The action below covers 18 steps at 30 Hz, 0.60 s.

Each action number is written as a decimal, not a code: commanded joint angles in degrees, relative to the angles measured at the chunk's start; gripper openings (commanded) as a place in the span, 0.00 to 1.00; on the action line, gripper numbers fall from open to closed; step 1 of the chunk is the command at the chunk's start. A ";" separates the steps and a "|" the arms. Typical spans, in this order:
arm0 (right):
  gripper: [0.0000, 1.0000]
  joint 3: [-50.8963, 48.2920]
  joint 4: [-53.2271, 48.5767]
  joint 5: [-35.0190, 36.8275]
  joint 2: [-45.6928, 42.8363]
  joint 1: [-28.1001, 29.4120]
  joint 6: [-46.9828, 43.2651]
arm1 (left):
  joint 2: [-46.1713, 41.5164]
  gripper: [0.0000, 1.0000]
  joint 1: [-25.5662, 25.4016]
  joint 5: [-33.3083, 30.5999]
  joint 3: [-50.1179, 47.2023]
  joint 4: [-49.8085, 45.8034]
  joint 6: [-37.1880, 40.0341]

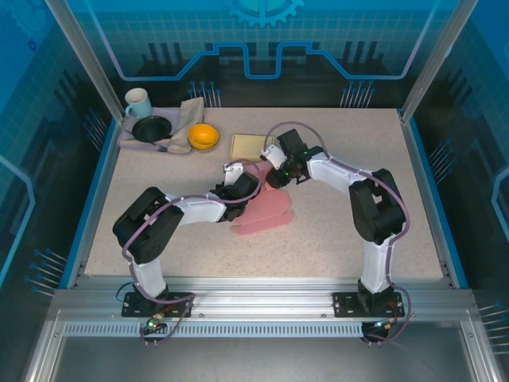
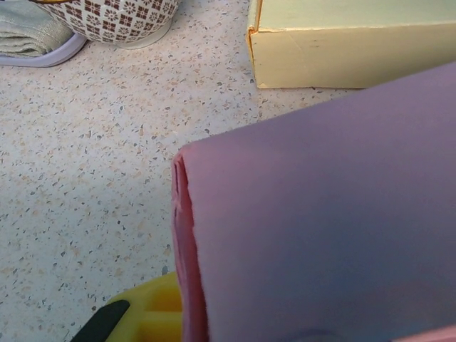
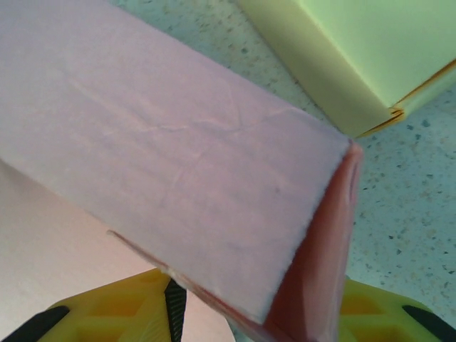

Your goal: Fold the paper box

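Speckled tabletop (image 1: 358,239), centre stage: left gripper (image 1: 245,185) pinches a raised wall of the pink paper box (image 1: 266,213); right gripper (image 1: 275,177) clamps its end, near the yellow box (image 1: 248,146).

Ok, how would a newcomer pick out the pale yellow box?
Find the lilac tray in the far left corner. Right of it, past the orange bowl, a flat pale yellow cardboard box lies on the speckled tabletop. Unlike the pink paper box nearer the arms, it is yellow and fully box-shaped.
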 commanded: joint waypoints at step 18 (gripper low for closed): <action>0.39 -13.27 30.75 28.00 -2.28 4.87 9.90 | -2.13 0.13 -0.89 4.17 3.97 -12.65 -4.24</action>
